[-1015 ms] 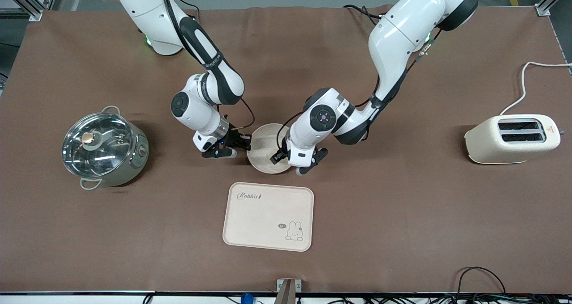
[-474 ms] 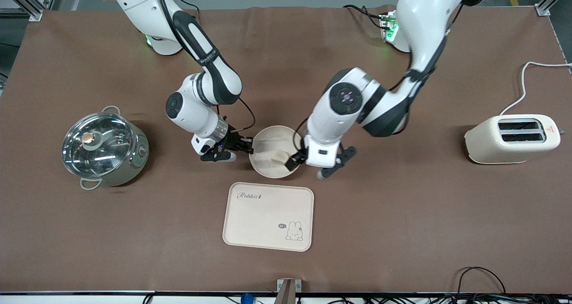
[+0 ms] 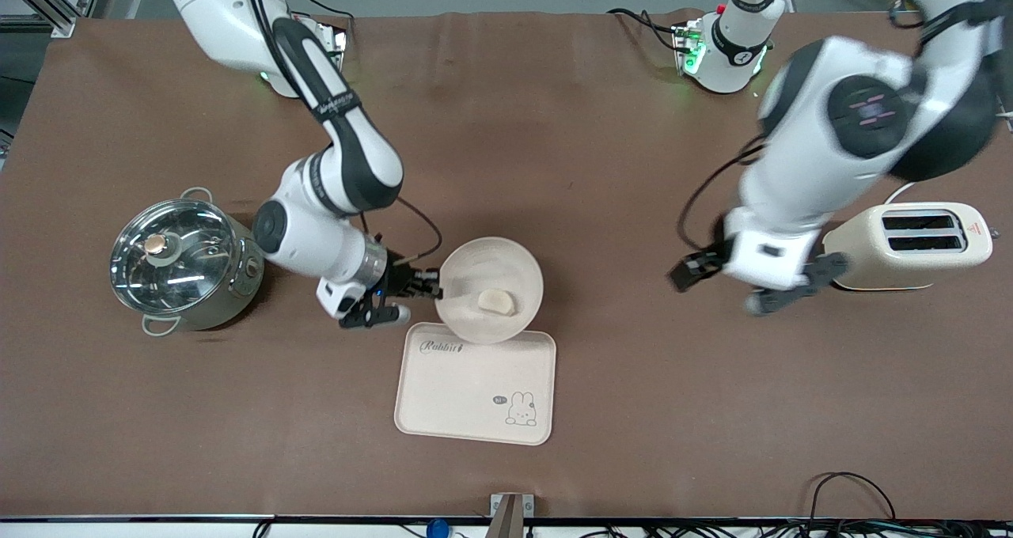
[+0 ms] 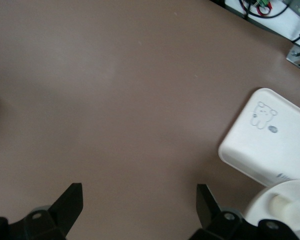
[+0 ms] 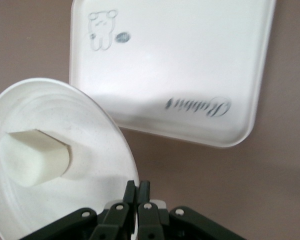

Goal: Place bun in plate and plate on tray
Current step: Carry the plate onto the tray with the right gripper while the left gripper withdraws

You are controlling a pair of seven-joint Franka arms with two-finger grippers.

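Note:
The round cream plate (image 3: 475, 265) holds the pale bun (image 3: 497, 301) and overlaps the edge of the tray (image 3: 475, 388) that lies farther from the front camera. My right gripper (image 3: 431, 285) is shut on the plate's rim at the right arm's end. In the right wrist view its fingers (image 5: 138, 189) pinch the plate's rim (image 5: 90, 125), with the bun (image 5: 35, 157) inside and the "Rabbit" tray (image 5: 180, 60) below. My left gripper (image 3: 740, 289) is open and empty over bare table beside the toaster. It shows open in the left wrist view (image 4: 138, 200), where the tray (image 4: 270, 145) is also seen.
A steel pot with a glass lid (image 3: 184, 265) stands at the right arm's end of the table. A cream toaster (image 3: 910, 245) with a white cord stands at the left arm's end. Cables lie along the table's front edge.
My left gripper let the bun go into the plate and swung away toward the toaster. My right gripper carried the plate with the bun toward the tray.

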